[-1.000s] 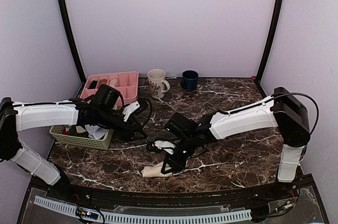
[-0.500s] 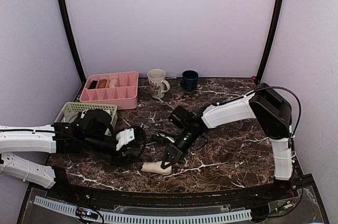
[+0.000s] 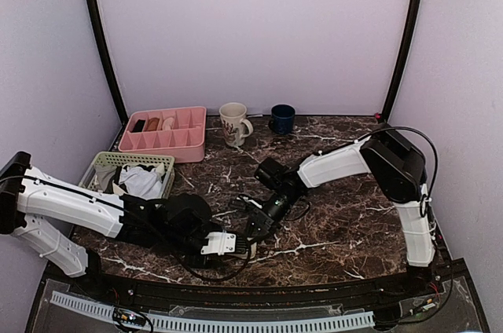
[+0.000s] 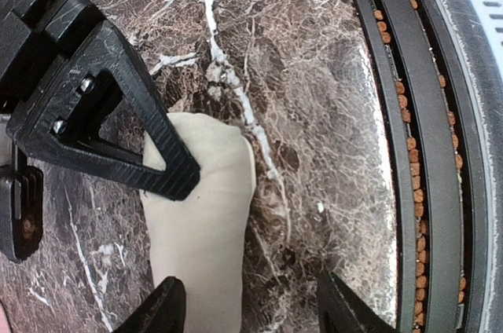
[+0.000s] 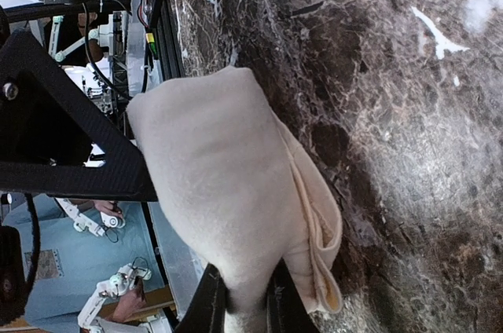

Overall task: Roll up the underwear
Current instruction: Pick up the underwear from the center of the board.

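At the table's (image 3: 346,223) front, right fingers (image 5: 211,303) seemingly pinch the underwear (image 5: 228,192).

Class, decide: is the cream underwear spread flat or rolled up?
Rolled up: the underwear forms a compact bundle, layered edges showing, right hand pinching it.

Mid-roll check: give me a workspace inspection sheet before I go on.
Surface: dark white-veined marble table.
Job's things: the underwear, cream, in a loose roll near the front edge.
Clutter: pink tray, patterned mug, blue mug at the back; green basket holding cloths on the left.
Pincers: right pincer shut on the underwear; left pincer open at one end of it.
Cables: black cable arcs over the right arm, away from the underwear.
Surroundings: lilac walls, black posts; other robot arms seen beyond the table.
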`<move>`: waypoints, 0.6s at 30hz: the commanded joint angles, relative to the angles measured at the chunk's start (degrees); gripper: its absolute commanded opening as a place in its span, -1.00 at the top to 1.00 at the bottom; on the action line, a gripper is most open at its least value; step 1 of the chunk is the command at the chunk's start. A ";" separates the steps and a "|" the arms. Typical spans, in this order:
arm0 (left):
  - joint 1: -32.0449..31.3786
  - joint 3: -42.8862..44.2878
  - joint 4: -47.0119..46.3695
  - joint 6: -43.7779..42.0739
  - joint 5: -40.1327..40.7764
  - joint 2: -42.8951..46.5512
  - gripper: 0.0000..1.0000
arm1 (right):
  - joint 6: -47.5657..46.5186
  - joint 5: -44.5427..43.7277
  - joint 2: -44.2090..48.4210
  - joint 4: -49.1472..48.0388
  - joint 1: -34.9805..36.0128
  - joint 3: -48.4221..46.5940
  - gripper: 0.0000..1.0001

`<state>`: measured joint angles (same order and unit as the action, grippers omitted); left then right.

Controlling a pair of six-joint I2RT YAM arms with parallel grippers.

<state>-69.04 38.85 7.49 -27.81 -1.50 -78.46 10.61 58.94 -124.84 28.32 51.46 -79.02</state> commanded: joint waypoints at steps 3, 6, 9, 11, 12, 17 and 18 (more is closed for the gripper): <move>-0.49 4.07 -1.52 -4.78 2.05 -3.58 -0.20 | -1.53 -7.86 -3.91 4.94 -0.66 -0.95 1.00; -0.49 4.93 -0.87 -5.87 3.27 -5.87 -0.20 | -2.00 -8.41 -4.23 5.58 -0.71 -1.22 1.00; -0.49 5.41 0.02 -6.38 3.98 -8.61 -0.20 | -2.34 -8.26 -4.60 5.91 -0.84 -1.37 1.00; -0.49 5.52 0.34 -6.71 4.19 -10.12 -0.20 | -2.33 -8.91 -4.91 6.17 -0.95 -1.56 1.00; -0.49 5.58 0.30 -6.93 4.25 -10.81 -0.20 | -2.27 -8.93 -5.08 6.16 -0.96 -1.71 1.00; -0.49 5.91 1.08 -7.64 4.28 -14.10 -0.16 | -2.82 -9.60 -5.65 6.70 -1.57 -1.96 1.00; -0.49 5.97 1.37 -7.71 4.57 -15.02 -0.16 | -2.79 -9.63 -5.74 6.80 -1.74 -2.05 1.00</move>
<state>-69.28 44.73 5.58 -34.33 3.51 -90.08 9.06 58.85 -126.98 32.18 50.52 -81.69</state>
